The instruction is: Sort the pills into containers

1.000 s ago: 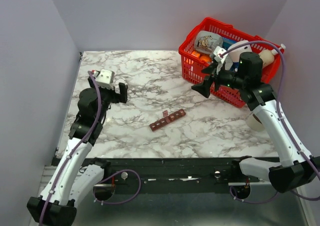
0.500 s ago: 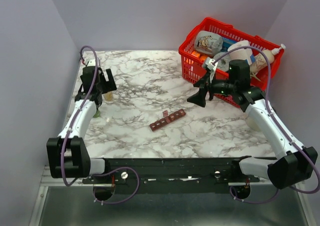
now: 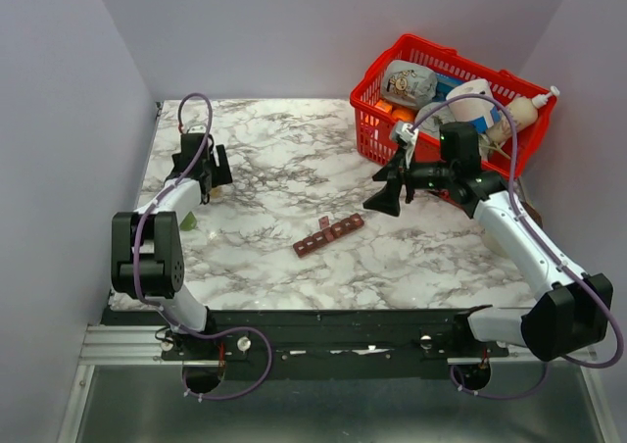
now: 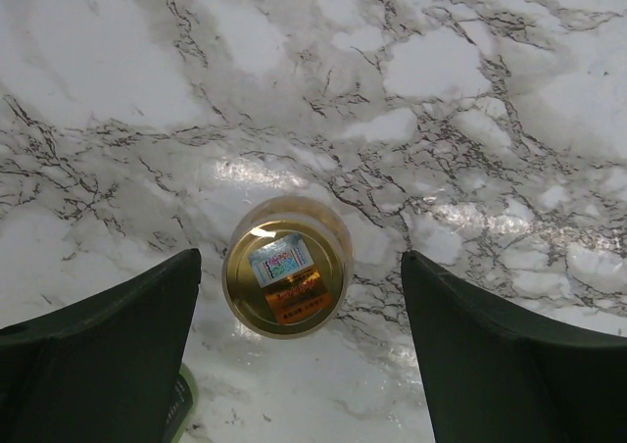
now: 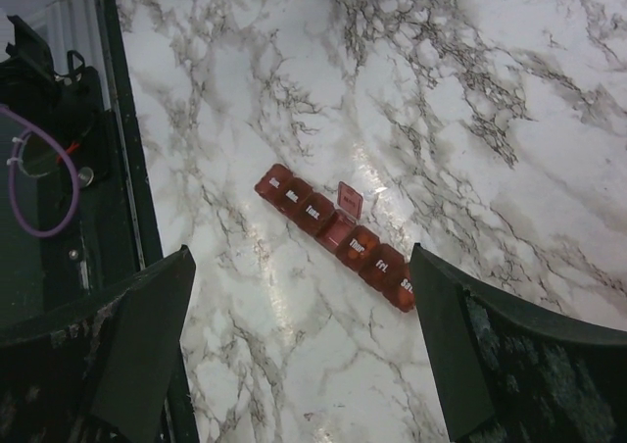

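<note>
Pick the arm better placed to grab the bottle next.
Left. The left gripper hangs directly over the upright bottle, open fingers either side with gaps. The right gripper, open too, hovers above the pill organizer, across the table.

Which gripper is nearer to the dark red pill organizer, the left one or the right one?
Right. The right gripper hovers just beyond the pill organizer, on its right; the left gripper is far to its left, above a small bottle.

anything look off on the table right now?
Minor only: the pill organizer lies diagonal to the table edge, one middle lid flipped up, the rest shut. A greenish bottle stands apart from the other bottle. No spill visible.
</note>
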`<state>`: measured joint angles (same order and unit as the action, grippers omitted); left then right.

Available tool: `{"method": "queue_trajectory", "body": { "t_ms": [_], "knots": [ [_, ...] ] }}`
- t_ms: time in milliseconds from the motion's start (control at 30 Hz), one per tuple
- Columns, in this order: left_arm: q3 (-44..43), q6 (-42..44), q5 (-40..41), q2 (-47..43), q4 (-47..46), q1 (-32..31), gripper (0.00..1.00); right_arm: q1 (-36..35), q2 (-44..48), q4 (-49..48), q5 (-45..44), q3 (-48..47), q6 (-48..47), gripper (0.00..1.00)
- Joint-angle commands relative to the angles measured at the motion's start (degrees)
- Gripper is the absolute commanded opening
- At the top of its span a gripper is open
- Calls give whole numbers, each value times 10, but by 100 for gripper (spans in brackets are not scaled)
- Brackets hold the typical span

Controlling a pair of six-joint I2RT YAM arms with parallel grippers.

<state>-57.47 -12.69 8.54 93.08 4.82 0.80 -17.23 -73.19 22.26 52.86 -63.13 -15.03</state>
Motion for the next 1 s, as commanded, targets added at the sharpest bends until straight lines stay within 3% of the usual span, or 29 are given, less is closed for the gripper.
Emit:
{"method": "queue_trajectory", "body": {
  "t_ms": [0,367,467,500,533,633,800,967],
  "knots": [
    [12,6,29,25,-36,3,89,1,-10,-16,42,9,-6,100],
    [5,9,23,52,-46,3,77,1,-11,-14,52,16,-11,100],
    [3,19,22,47,-43,3,57,1,-12,-14,56,17,-15,100],
    [1,21,23,44,-39,3,38,1,-13,-13,58,18,-20,100],
    [-4,26,21,40,-32,4,30,1,-13,-10,60,19,-26,100],
    [-12,36,-3,19,-7,0,16,1,-9,8,75,31,-88,100],
    [-43,56,-167,-43,76,-40,8,1,-5,79,104,42,-246,100],
    [-37,58,-358,-125,126,-112,7,-9,1,107,117,43,-298,100]
  ]
}}
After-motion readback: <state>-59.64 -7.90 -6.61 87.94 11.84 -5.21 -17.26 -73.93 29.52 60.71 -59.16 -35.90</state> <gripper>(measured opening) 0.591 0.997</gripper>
